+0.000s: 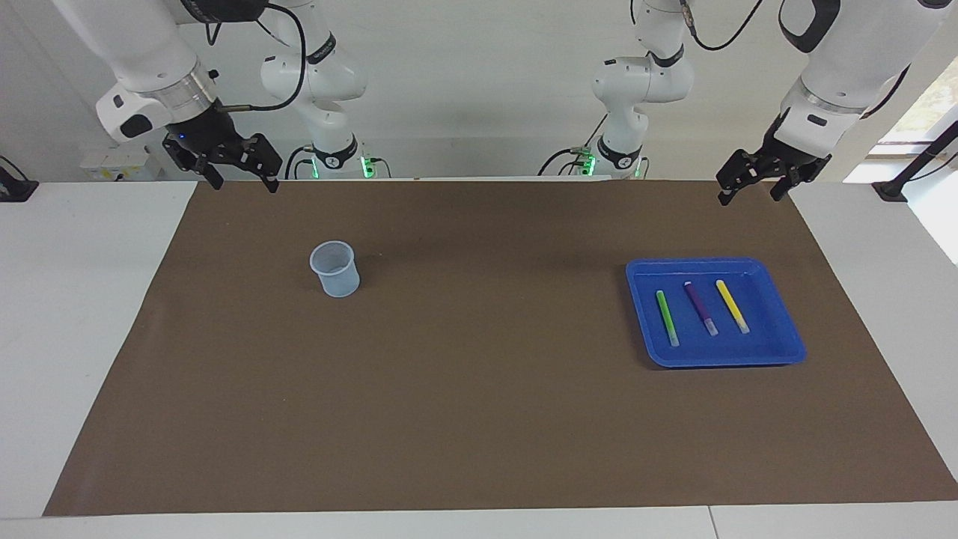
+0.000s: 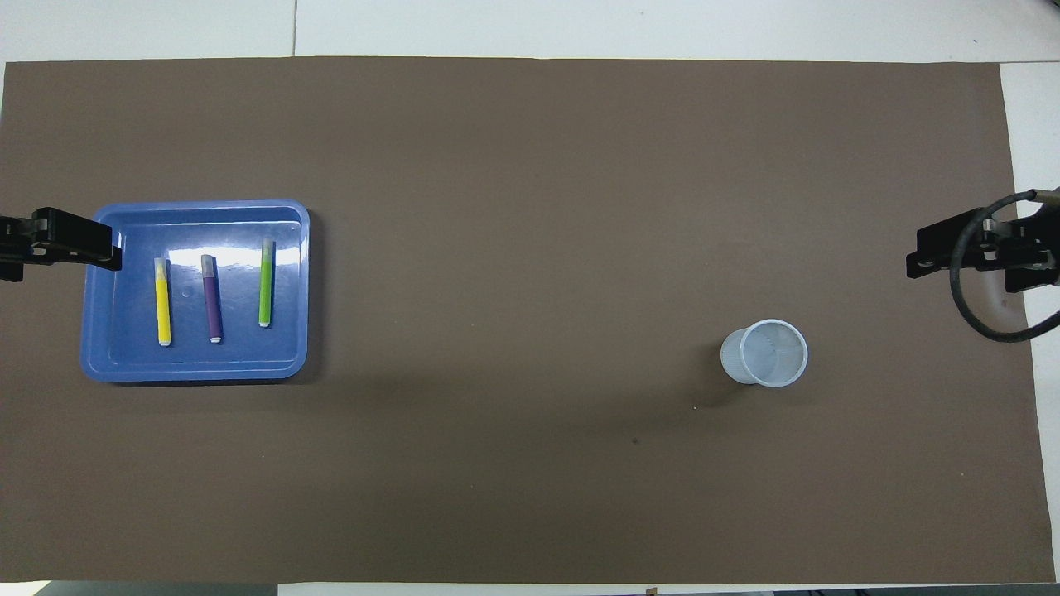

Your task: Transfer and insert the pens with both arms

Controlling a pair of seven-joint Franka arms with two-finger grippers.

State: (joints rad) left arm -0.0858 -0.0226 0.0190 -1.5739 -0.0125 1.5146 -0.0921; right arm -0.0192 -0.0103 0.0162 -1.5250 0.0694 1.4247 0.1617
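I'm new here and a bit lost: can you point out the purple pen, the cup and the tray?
purple pen (image 1: 699, 306), facing view, mid-barrel.
cup (image 1: 334, 270), facing view, side wall.
tray (image 2: 194, 367), overhead view, rim nearest the robots.

Both views are evenly and fairly brightly lit, with soft, diffuse light from above. Shadows are faint: the clear cup (image 1: 334, 269) casts a short, soft smudge on the brown mat (image 1: 479, 389), and the blue tray (image 2: 195, 290) shows a thin dark rim of shadow along its edge nearer the robots. In the overhead view a white glare patch sits on the tray floor beside the green pen (image 2: 266, 282). In the facing view a window (image 1: 924, 112) near the left arm's end is blown out. Focus is sharp across the bench (image 1: 82, 314); the mat's edges bow slightly in the overhead view.
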